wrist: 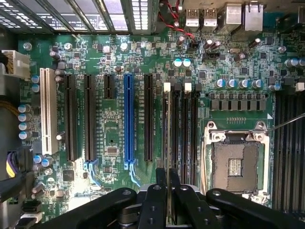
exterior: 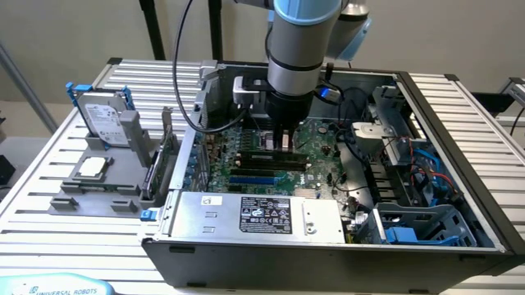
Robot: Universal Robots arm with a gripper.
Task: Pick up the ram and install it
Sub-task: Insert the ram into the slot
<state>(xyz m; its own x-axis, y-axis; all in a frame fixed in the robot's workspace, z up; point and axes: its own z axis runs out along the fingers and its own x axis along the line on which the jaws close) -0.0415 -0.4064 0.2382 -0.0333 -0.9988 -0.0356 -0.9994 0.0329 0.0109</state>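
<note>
In the wrist view the ram [wrist: 167, 143] appears edge-on as a thin strip between my two black fingers. It lines up with a motherboard memory slot [wrist: 174, 133] next to the white latch [wrist: 167, 87]. My gripper [wrist: 168, 183] is shut on the ram. Whether the stick is seated in the slot or just above it, I cannot tell. In the exterior view the gripper [exterior: 284, 140] reaches straight down into the open computer case [exterior: 459, 153], over the black memory slots [exterior: 271, 161] on the green motherboard [exterior: 246, 178].
The empty CPU socket [wrist: 236, 160] lies beside the memory slots. Cables and a drive cage [exterior: 410, 166] fill the case toward the exterior view's right. The power supply [exterior: 254, 212] sits at the case front. A grey holder [exterior: 98, 184] outside carries a hard drive [exterior: 107, 117] and an expansion card [exterior: 168, 153].
</note>
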